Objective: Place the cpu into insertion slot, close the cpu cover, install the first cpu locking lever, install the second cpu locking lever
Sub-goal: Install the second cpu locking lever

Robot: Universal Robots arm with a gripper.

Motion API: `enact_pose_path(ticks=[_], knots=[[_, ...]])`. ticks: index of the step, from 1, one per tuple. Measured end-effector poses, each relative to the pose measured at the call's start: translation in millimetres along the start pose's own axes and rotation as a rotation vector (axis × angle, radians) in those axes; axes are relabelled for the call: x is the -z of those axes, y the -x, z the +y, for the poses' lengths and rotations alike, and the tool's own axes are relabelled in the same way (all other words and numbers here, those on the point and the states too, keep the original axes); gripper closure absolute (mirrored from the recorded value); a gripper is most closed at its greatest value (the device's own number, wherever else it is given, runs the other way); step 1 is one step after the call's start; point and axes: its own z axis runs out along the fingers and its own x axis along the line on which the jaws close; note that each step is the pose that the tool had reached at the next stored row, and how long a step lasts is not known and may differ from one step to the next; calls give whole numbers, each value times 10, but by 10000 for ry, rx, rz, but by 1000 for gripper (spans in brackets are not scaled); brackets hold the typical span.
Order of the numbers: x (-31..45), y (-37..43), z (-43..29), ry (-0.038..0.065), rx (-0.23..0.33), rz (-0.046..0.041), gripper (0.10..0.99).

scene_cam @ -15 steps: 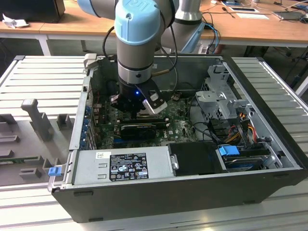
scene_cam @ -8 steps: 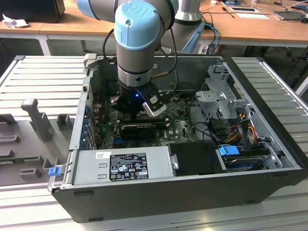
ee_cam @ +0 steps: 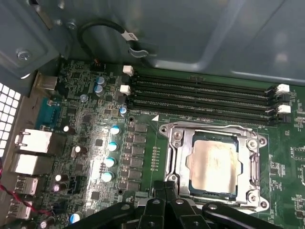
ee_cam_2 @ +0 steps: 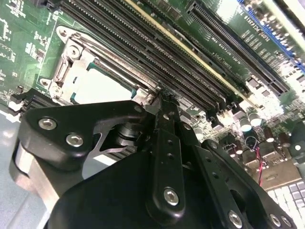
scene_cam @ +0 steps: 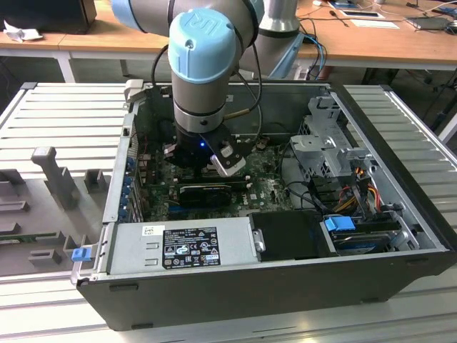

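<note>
In the first wrist view the cpu (ee_cam: 213, 164), a pale silver square, lies seated in the insertion slot (ee_cam: 259, 143). The cpu cover (ee_cam: 182, 143), a silver frame plate, lies down around it, and the chip shows through its window. My gripper (ee_cam: 164, 191) is shut, its black fingertips pressed together at the edge of the socket beside the cover. Nothing shows between them. In the second wrist view the gripper (ee_cam_2: 163, 100) has its tips just next to the cpu (ee_cam_2: 102, 88). In the exterior view the gripper (scene_cam: 193, 161) reaches down into the open computer case over the motherboard.
Long black memory slots (ee_cam: 200, 93) run alongside the socket. A grey labelled power-supply box (scene_cam: 178, 243) fills the case's near side and a metal drive cage (scene_cam: 328, 143) stands at the exterior view's right. Cables (scene_cam: 353, 193) lie beside it. A grey fixture tray (scene_cam: 43, 186) sits outside the case.
</note>
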Motion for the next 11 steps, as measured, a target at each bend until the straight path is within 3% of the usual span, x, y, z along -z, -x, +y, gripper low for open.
enact_pose_path(ticks=[2,11], knots=[[-9,-14,-6,-3,-1,5,980],[173,-13,43,-1,-1,4,980]])
